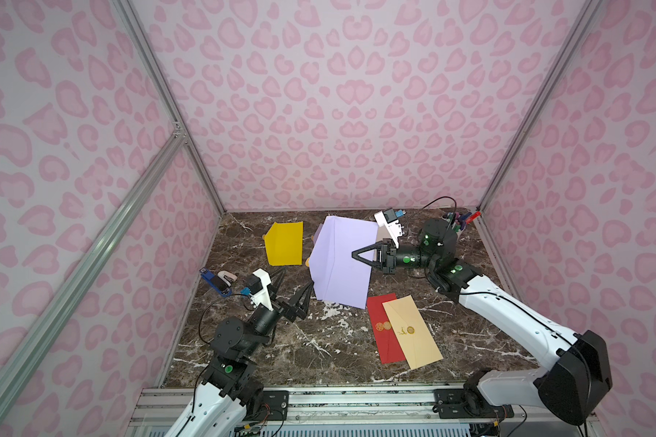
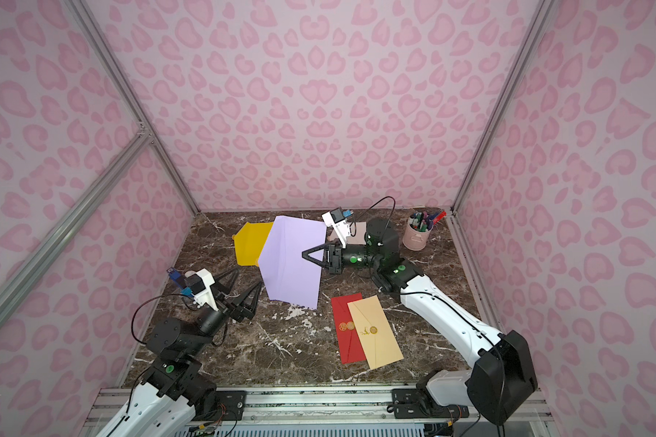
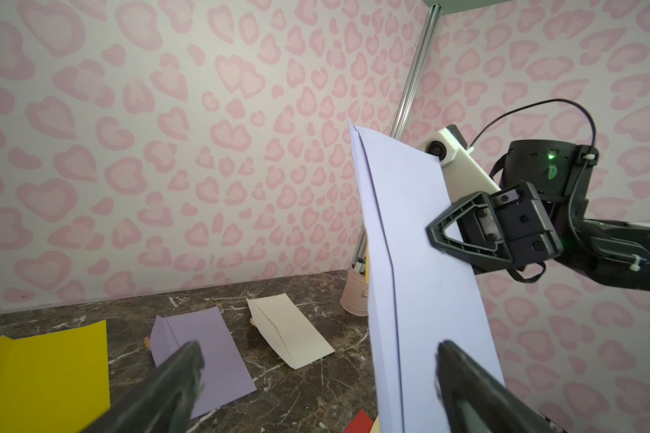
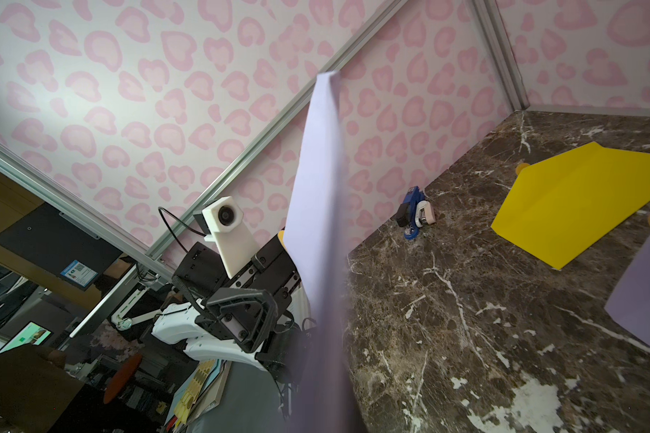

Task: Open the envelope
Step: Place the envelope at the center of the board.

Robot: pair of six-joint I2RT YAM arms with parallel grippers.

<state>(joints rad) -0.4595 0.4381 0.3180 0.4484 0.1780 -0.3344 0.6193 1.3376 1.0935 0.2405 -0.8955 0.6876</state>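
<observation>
At the nine o'clock edge of the table [image 1: 319, 352], a small blue tool [image 1: 216, 283] is noted beside the wall. Just inward of it, the left gripper [image 1: 297, 276] is found with its jaws spread wide and nothing held. One of its fingertips is seen just beside the lower corner of the lavender envelope [image 1: 341, 261]; contact cannot be determined. A yellow envelope [image 1: 285, 244] is recorded lying flat at eleven o'clock.

The lavender envelope is located over the table's centre, toward twelve o'clock, raised off the surface and tilted. Its three o'clock edge is pinched by the right gripper [image 1: 353, 254], whose jaws are pressed together on the paper. Whether the flap is lifted cannot be told.

At five o'clock from the centre, a red envelope [image 1: 375, 314] is observed flat on the marble, partly overlapped by a tan envelope [image 1: 421, 340]; a gold seal is borne by each. A pink pen cup [image 2: 417, 236] is recorded in the one o'clock corner.
</observation>
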